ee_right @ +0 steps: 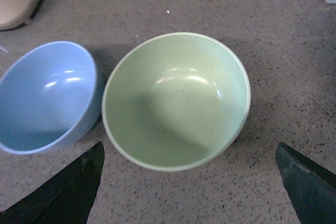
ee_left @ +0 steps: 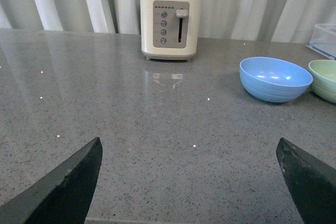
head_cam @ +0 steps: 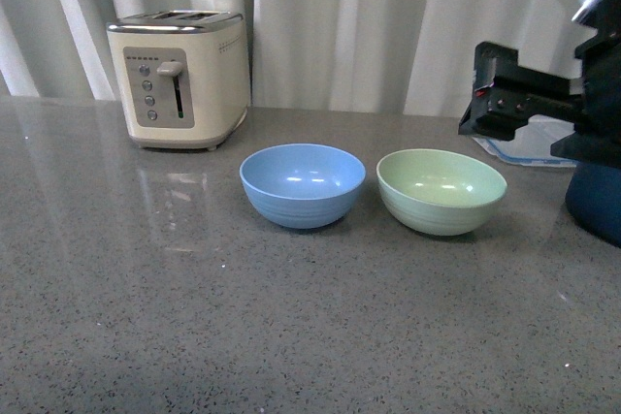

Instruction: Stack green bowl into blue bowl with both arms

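green bowl point(head_cam: 441, 191) just right of blue bowl point(head_cam: 302, 184) on tabletop point(head_cam: 194, 317).
left tool point(ee_left: 189, 148) fingers apart; right tool point(ee_right: 189, 150) fingers apart above green bowl.

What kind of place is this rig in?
Probably a kitchen-style counter setup, maybe staged: speckled grey countertop, cream toaster, blue bowl and green bowl. The white curtain behind suggests a mock-up.
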Tool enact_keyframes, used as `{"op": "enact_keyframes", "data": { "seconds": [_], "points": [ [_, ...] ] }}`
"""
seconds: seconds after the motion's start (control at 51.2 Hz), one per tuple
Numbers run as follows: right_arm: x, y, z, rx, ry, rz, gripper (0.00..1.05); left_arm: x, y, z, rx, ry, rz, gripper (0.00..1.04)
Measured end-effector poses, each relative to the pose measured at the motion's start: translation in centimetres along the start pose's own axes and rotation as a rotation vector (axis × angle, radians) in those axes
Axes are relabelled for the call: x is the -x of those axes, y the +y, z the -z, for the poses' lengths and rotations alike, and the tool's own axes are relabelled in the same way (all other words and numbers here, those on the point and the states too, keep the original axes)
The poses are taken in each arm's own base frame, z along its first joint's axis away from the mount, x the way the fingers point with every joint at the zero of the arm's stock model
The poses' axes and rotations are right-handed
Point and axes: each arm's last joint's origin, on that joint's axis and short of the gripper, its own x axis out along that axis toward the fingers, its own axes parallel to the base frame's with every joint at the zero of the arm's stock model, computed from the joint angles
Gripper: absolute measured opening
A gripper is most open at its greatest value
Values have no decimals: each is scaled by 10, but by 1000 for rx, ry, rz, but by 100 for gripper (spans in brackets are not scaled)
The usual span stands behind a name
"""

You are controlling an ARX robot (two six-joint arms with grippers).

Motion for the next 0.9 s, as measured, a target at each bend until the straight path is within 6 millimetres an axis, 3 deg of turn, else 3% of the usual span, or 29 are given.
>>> {"op": "enact_keyframes", "data": {
  "seconds": [0.117, 0.234, 0.625, 0.703, 0.898],
  "points": [
    [-32, -9, -7, -28, 29, 62, 95, 0, 0, 0, 0, 0, 0, 98],
    [-48, -16, -13, -48, 32, 99, 95, 0, 0, 0, 0, 0, 0, 98],
    [-78, -37, -15, -85, 66, 182, 95, 0, 0, 0, 0, 0, 0, 98],
    [-83, -41, -11, -89, 80, 193, 86, 0, 0, 0, 0, 0, 0, 98],
    [-91, -44, -4, -88, 107, 205, 48, 0, 0, 0, 0, 0, 0, 98]
  ]
}}
